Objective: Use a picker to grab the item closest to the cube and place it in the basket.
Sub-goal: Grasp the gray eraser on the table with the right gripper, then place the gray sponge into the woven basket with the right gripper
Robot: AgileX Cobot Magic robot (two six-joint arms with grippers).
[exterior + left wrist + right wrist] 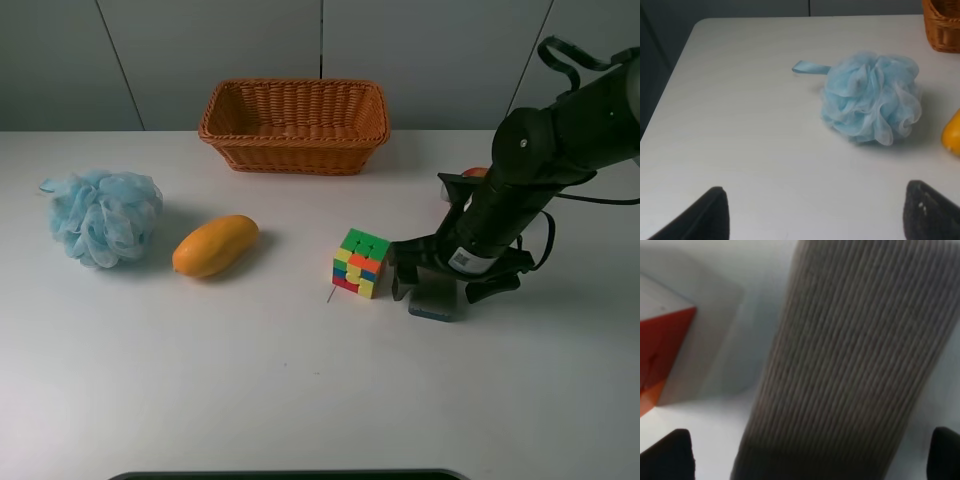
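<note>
Grasp step in hand, I judge. My right gripper [437,288] sits low over grey ribbed block [435,306], jaws spread wide either side, nothing pinched yet. Block lies on table just beside cube [360,263], well apart from basket [293,125]. Next move calls for squeeze, lift, carry to basket. Left gripper [815,215] wide open, empty, near blue bath puff [871,97].

You're looking at a smooth white matte tabletop [200,380] filling most of the high view, evenly lit, with shadows soft and short. Behind it stands a pale grey panelled wall [200,60], cut by thin dark seams, some slanting. A dark strip [280,474] runs along the near edge. In the left wrist view, the table's rounded corner [700,25] gives way to deep shade.
</note>
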